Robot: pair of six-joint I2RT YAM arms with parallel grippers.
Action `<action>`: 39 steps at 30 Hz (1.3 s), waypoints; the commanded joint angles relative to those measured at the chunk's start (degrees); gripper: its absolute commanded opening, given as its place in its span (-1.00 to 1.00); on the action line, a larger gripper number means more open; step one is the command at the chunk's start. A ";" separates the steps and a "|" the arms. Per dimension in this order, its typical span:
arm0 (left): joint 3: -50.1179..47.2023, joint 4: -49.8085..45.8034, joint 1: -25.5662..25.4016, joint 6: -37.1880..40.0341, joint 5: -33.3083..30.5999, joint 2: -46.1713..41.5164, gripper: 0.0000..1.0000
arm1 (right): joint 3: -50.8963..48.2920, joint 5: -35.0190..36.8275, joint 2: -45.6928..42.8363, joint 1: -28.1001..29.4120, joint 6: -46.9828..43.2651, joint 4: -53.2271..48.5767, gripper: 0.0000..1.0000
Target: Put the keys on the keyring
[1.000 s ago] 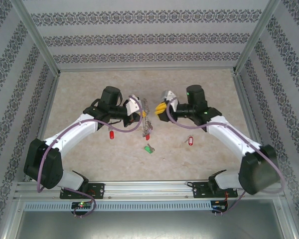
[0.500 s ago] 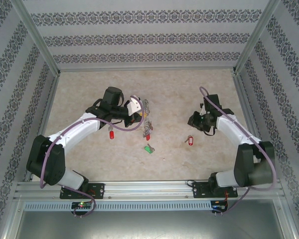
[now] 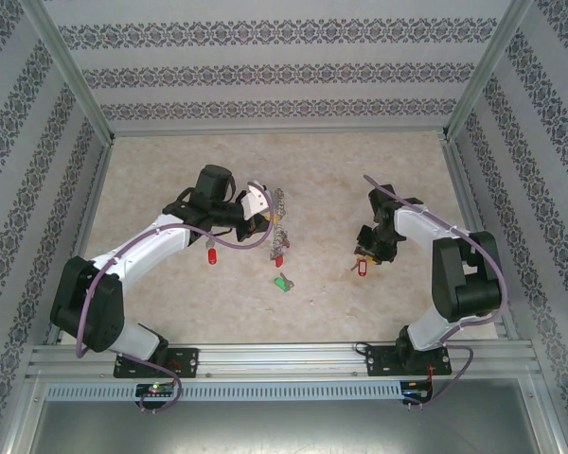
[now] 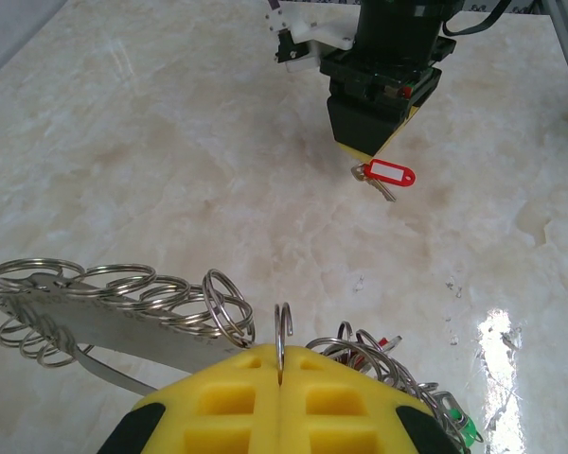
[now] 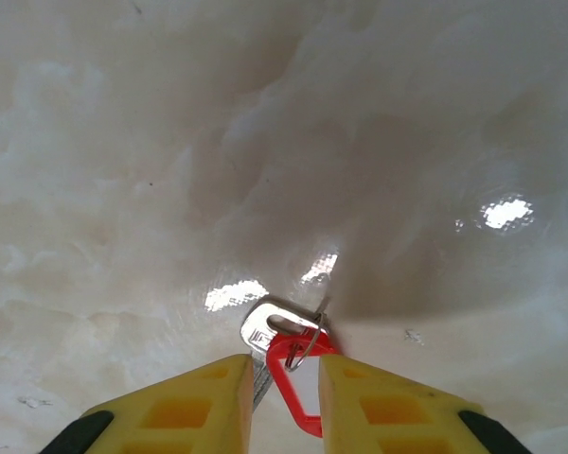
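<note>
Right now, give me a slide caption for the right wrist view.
Right hand straddles the red-tagged key lying on the table.

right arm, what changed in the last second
The right gripper swung away from the keyring, down to the white-labelled red key; its open jaws straddle the tag. The left gripper stayed shut on the keyring; the solid red key and green tag did not move.

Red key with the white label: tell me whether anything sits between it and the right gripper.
Nothing visible does. In the right wrist view the red key lies on the table right between the right gripper's open yellow fingers, its tag inside the gap.
</note>
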 commanded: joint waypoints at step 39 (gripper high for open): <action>2.02 4.06 0.14 -1.73 3.41 -0.85 -1.00 | -2.98 -19.47 -23.28 4.49 -23.65 19.11 -1.00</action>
